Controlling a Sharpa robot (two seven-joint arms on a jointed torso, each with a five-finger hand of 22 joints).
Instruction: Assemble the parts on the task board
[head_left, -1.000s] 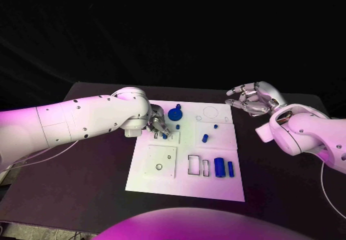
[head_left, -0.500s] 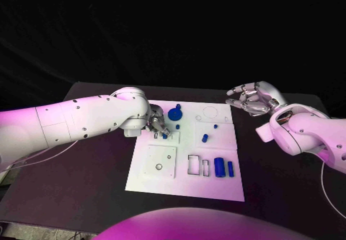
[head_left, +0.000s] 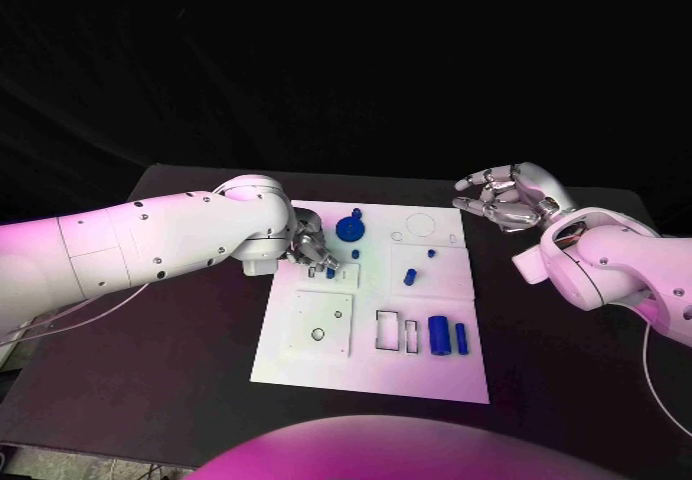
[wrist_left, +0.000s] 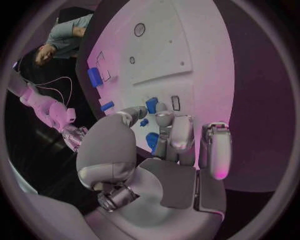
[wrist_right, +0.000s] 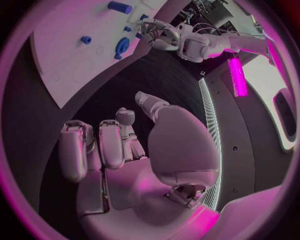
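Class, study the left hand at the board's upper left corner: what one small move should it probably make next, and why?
Probably lift the hand. The left hand sits low over the task board, its fingertips around a small blue part near a slot, though whether it already grips the part is unclear. The right hand hovers off the board holding nothing.

Count, head view: one white task board (head_left: 372, 370) on one black tabletop (head_left: 188, 300).

Blue parts visible on the board: eight.
- one large round part (head_left: 351, 229), just beside the left hand (head_left: 310, 250)
- five small parts: two (head_left: 355, 254) near that hand, one (head_left: 330, 271) at its fingertips, two (head_left: 410, 276) further off
- two upright cylinders: one thick (head_left: 438, 335), one thin (head_left: 462, 338), well apart from both hands

Hands: two, left and right hand (head_left: 508, 198).
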